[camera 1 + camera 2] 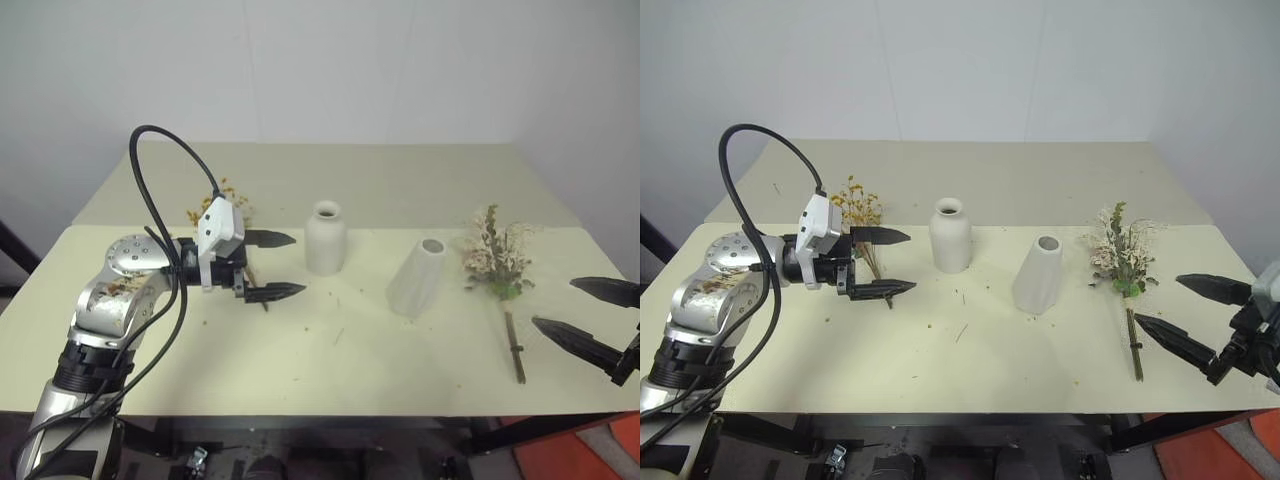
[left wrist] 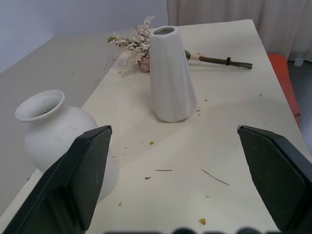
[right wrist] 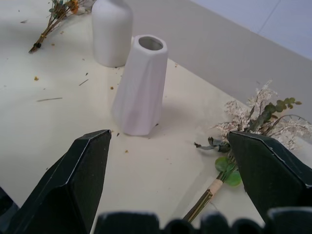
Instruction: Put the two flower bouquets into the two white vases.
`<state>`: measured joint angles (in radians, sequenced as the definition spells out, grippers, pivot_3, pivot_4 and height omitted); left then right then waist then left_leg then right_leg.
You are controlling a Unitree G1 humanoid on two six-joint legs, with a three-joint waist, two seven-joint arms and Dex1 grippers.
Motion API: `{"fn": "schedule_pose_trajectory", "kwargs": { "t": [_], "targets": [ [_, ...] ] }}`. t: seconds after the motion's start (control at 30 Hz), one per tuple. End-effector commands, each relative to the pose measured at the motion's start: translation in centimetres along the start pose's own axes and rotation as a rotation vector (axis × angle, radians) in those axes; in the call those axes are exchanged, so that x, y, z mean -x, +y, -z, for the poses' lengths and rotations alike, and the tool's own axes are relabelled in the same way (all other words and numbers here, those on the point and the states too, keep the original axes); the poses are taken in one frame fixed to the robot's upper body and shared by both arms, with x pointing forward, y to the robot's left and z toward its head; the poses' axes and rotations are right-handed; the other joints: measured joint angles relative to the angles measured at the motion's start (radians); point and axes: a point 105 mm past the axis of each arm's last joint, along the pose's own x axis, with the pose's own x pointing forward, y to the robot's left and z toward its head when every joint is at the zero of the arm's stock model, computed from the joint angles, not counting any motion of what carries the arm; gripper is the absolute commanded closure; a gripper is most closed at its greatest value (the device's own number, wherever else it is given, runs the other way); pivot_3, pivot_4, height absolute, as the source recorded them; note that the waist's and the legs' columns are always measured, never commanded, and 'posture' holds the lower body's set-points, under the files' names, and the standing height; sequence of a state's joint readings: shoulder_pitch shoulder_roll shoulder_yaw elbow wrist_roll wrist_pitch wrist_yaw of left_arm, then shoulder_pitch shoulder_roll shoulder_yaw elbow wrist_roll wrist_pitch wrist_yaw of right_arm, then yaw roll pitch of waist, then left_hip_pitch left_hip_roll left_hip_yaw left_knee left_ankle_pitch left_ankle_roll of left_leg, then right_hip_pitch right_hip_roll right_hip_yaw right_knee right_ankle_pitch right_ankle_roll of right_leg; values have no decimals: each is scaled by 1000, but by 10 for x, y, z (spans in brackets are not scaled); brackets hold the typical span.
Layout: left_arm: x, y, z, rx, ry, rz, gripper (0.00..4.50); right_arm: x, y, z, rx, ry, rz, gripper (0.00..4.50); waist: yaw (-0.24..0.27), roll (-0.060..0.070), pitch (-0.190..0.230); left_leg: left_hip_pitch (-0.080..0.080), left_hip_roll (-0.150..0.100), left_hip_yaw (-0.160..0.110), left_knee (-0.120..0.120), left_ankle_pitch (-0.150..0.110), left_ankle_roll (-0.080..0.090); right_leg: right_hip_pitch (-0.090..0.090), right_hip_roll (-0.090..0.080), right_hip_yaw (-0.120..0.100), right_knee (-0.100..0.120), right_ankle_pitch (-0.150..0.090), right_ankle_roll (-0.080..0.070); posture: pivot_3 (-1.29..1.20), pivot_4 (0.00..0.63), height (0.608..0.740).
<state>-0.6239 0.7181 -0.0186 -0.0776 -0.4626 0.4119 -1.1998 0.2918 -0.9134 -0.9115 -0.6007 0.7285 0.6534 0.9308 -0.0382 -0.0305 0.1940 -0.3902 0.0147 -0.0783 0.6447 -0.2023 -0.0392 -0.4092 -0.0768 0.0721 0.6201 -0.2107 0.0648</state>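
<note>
I have both arms up over the cream bench [image 1: 970, 360], and nothing is in either gripper. My left gripper [image 1: 883, 263] points to the right with its two black fingers spread wide, hovering just in front of the small yellow-orange spray [image 1: 858, 210], which lies flat on the bench at far left with its stems toward me. To the right of that gripper stands the short rounded white bottle vase [image 1: 950, 234], upright, mouth empty. Further right and a little nearer is the taller white cone-shaped vase [image 1: 1038, 275], also upright and empty; the two vases stand near each other but apart. Right of the cone vase lies the larger bunch of cream sprigs and green leaves [image 1: 1121, 250], heads toward the far side, its tied stems [image 1: 1134, 345] running toward the near edge. My right gripper [image 1: 1193, 318] is at the near right, fingers spread wide, just right of those stems and not touching them. Small dried bits are scattered across the bench.
</note>
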Motion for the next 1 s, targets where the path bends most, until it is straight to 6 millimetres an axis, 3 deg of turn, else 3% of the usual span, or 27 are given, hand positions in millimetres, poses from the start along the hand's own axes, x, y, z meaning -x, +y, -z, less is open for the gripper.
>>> {"fn": "schedule_pose_trajectory", "kwargs": {
  "t": [0.03,0.23,0.37,0.5,0.63,0.8,1.0],
  "targets": [
    [5,4,-10,-64,2,-16,0,-3,0,-6,36,-32,13,32,0,0,0,0,0,0,0,0,0,0,0,0,0,0,0,0,150,740],
    [7,7,-10,-65,9,-58,0,-8,-2,-7,36,-48,7,32,1,0,0,-1,0,0,0,0,0,0,0,0,-1,0,0,0,150,740],
    [4,24,-11,-26,6,-212,0,-14,-4,-16,43,-90,-9,32,2,0,0,0,0,0,0,0,0,0,0,0,-1,0,0,0,150,740],
    [-5,64,-7,94,6,-603,0,-39,8,-40,109,-148,-76,32,1,-1,0,-1,0,-1,0,0,0,0,0,0,-1,1,1,0,150,740],
    [-19,76,-10,200,48,-900,0,-58,19,-69,148,-234,-164,32,0,-1,1,0,-1,-1,1,0,0,1,0,0,-2,2,2,0,150,740],
    [-39,66,5,385,273,-1000,0,-91,36,-90,171,-287,-305,32,-3,-2,1,-3,-1,-2,0,0,0,1,0,-1,-6,3,4,0,150,740],
    [-18,74,23,664,513,-1171,0,-119,38,-103,227,-321,-375,32,-4,-3,2,-3,-2,-2,0,0,0,0,0,-1,-7,4,4,0,150,740]
  ]
}}
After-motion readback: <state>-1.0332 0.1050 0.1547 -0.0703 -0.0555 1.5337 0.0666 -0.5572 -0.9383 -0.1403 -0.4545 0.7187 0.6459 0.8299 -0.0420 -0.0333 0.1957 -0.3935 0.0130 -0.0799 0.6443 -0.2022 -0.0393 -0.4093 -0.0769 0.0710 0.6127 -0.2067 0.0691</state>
